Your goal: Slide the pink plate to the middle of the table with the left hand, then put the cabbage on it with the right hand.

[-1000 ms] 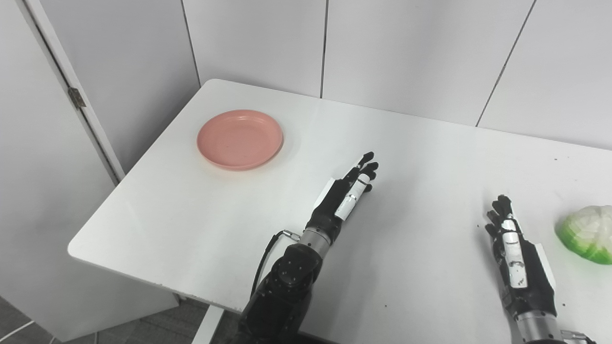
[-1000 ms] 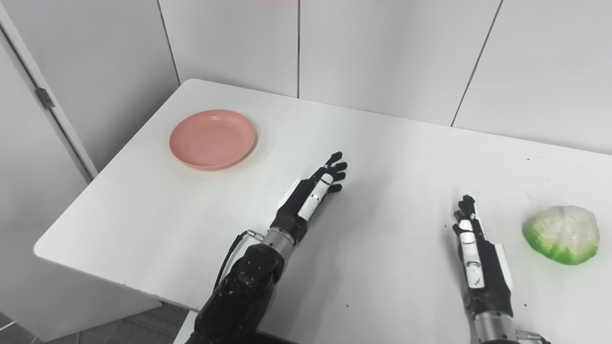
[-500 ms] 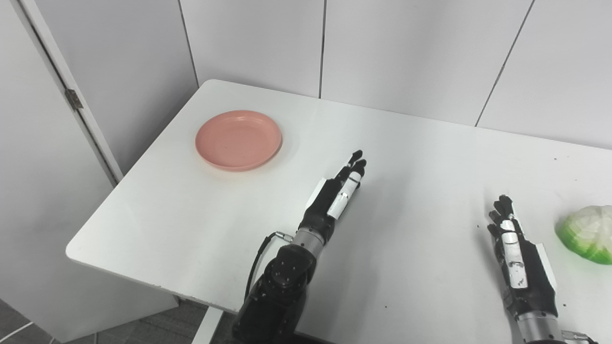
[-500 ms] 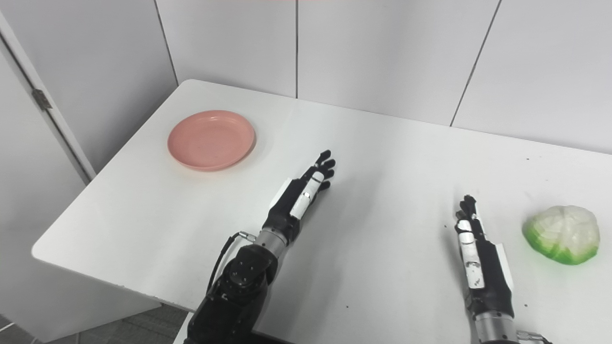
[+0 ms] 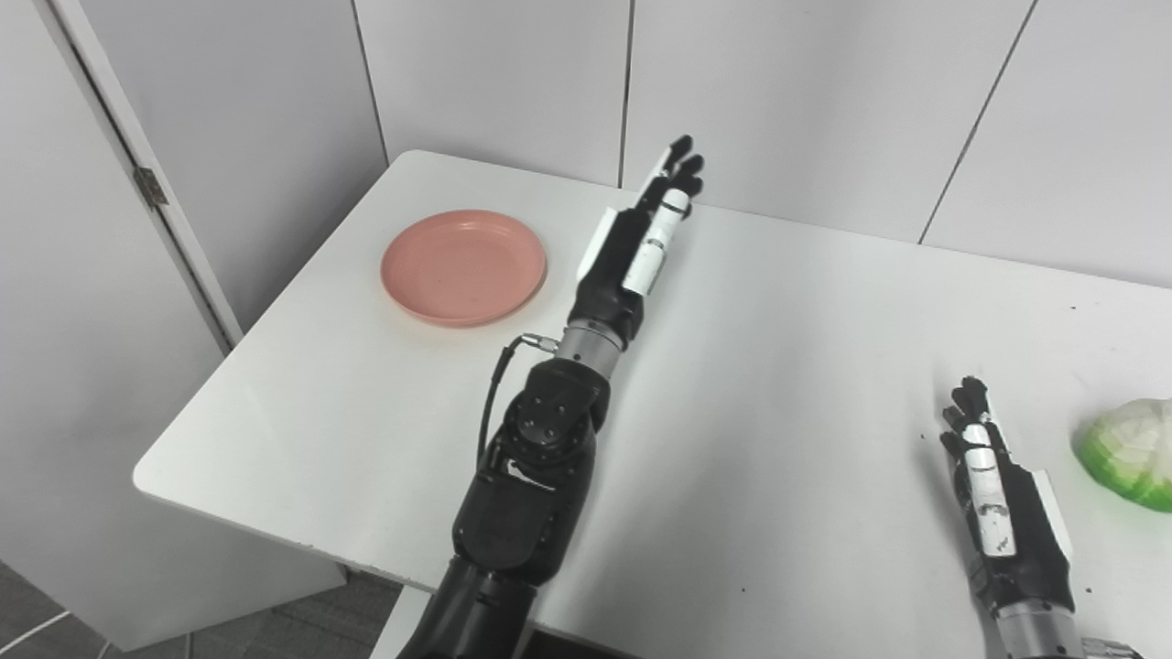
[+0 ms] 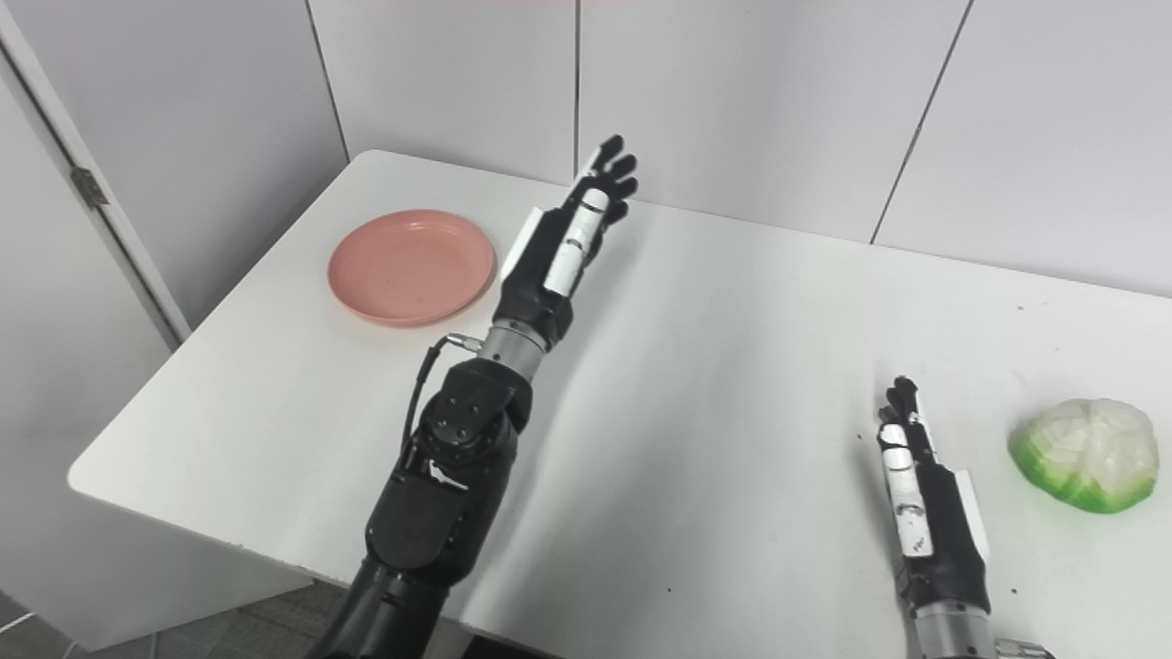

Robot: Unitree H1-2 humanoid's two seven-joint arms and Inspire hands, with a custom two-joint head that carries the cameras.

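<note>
We count one pink plate (image 5: 463, 266), lying flat at the far left of the white table (image 5: 778, 366), holding nothing; just to its right we see the left hand (image 5: 634, 241), one of two hands, raised above the tabletop with its fingers straight, a little spread and pointing toward the far wall, gripping nothing and not touching the plate; we can read no writing on its white panels, and the small white mark on the black forearm is too small to make out; further right, at the near edge, the right hand (image 6: 925, 499) lies low over the table, fingers extended and empty; to its right sits the one cabbage (image 6: 1083, 455), pale on top and green at its base, near the hand but apart from it, well away from the plate.
</note>
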